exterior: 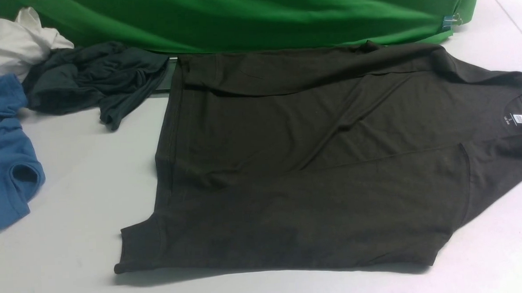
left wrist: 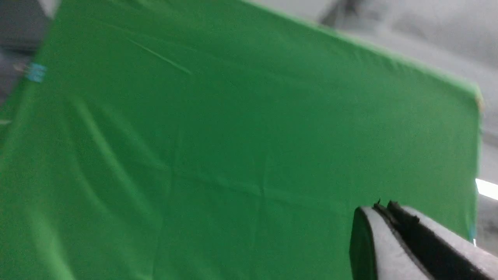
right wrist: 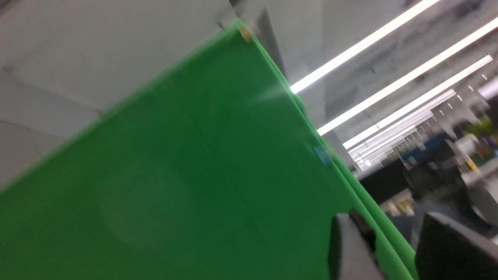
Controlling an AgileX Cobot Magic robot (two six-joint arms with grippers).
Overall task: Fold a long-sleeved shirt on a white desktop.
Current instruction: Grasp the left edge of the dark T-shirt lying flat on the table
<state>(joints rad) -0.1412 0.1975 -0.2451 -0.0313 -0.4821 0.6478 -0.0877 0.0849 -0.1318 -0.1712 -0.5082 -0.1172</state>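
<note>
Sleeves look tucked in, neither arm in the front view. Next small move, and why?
Probably lower the right gripper toward the neck end of the long-sleeved shirt, by the neck label. Both sleeves seem folded over the body, which lies full length on the white desktop, so an end-to-end fold looks due. The right fingers stand apart; the left gripper is shut.

Both tools in the air, nothing held.
Left tool [left wrist: 383, 207] has its jaws pressed together; right tool [right wrist: 393, 237] stands with jaws apart, angled upward, gripping nothing.
</note>
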